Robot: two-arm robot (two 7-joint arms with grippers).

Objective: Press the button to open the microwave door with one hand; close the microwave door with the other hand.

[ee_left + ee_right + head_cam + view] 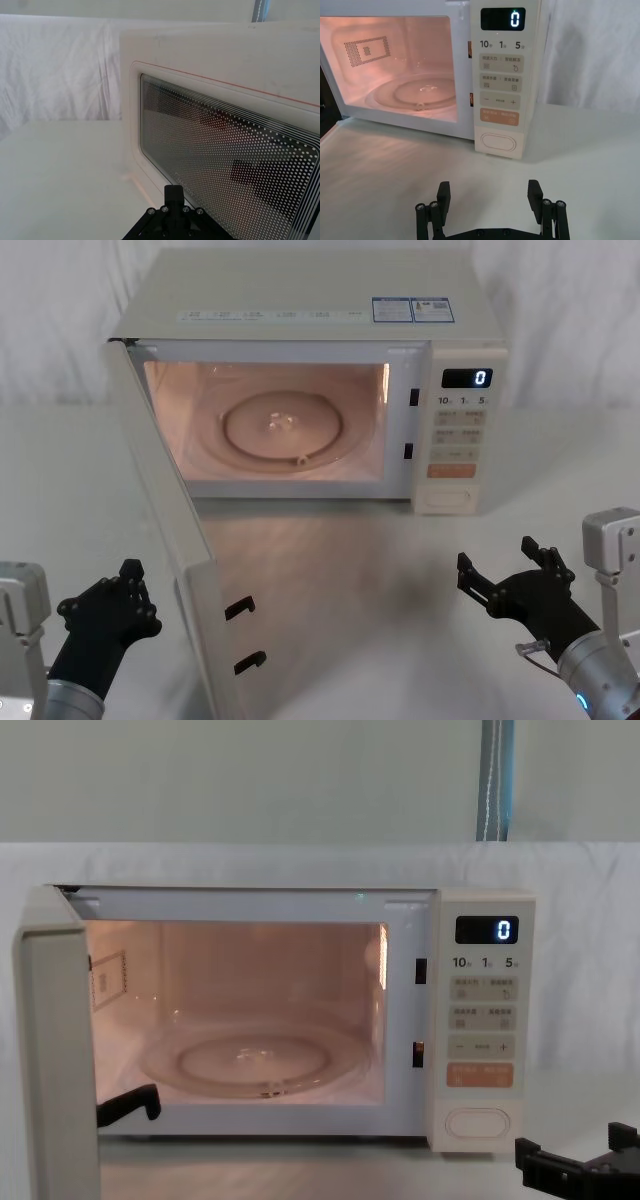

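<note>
The microwave door [180, 540] hangs open; push its outside slowly with your left gripper [125, 600], whose fingers' state I cannot tell.

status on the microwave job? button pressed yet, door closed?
Done: the microwave door stands swung wide open, cavity lit, so the button press looks complete. The right gripper sits open, back from the panel and apart from it. In hand: the left gripper waits beside the door's outer face, not visibly touching it. Left: pushing the door shut.

display [502, 19]: "0" | control panel [503, 75] keys: "10", "1", "5", "−", "+" | other labels illegible
</note>
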